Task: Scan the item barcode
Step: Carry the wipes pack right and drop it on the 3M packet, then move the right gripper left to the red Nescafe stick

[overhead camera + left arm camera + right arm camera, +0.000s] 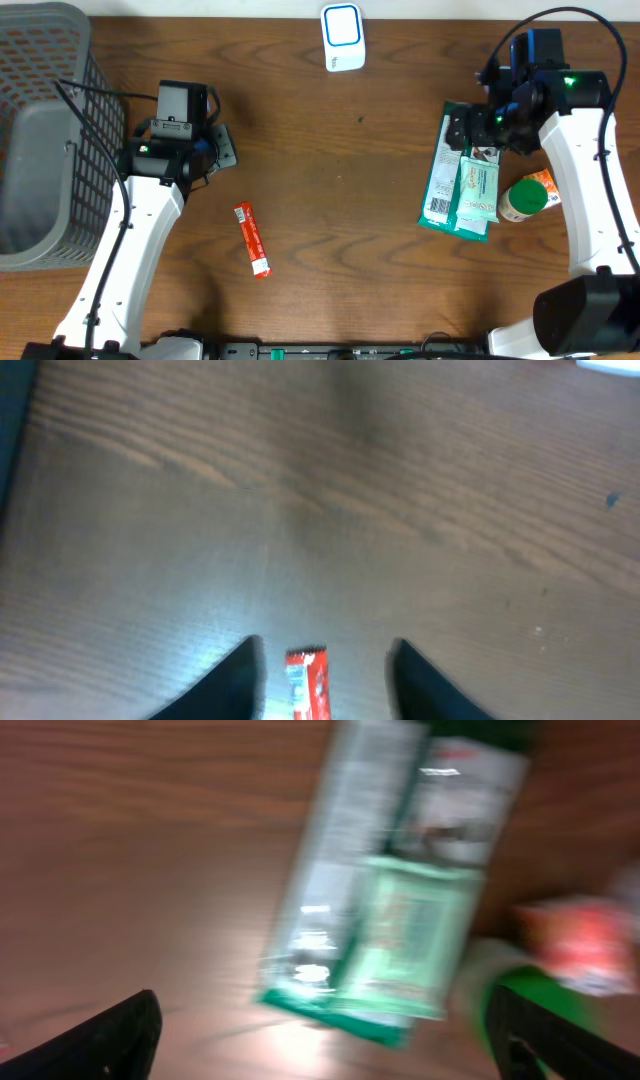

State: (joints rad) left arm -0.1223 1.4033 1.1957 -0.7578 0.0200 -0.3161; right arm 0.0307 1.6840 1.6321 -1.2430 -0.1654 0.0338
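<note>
My left gripper [224, 150] hangs parted and empty. The bar [252, 240] at its 5 o'clock looks light, thin and slippery-wrapped, so I'd pinch across its narrow middle. My right gripper [320, 1010] gapes, empty.

Wooden table [340, 190], grey basket [40, 30], white scanner [343, 37], red bar [253, 240], green packets [460, 185], green-lidded jar [522, 200]

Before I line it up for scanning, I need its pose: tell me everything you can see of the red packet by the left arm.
The red packet is a slim, glossy-looking wrapper with white print. It lies flat on the wooden table, its long axis slightly off the near-far line. It is beside the left arm but apart from it. Only the table touches it, and a barcode shows at its far end.
</note>
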